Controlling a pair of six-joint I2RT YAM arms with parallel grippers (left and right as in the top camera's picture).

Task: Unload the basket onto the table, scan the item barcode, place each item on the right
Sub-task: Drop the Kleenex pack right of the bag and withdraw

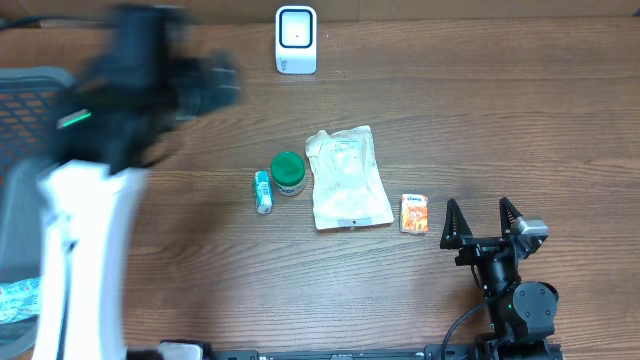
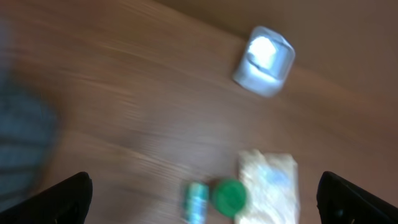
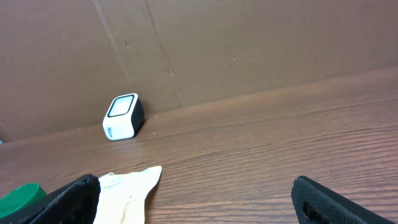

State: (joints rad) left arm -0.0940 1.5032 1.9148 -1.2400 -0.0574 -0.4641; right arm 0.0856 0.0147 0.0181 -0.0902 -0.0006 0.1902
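While both jaws gape empty, packet (image 1: 414, 213) lies just left of right jaws, scanner (image 1: 296, 40) at far edge of desk (image 1: 480, 110).

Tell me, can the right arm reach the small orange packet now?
Probably yes: the right gripper is open, close beside the orange packet, and nothing lies between them.

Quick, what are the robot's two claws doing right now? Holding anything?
Left gripper: open, holding nothing.
Right gripper: open, holding nothing.
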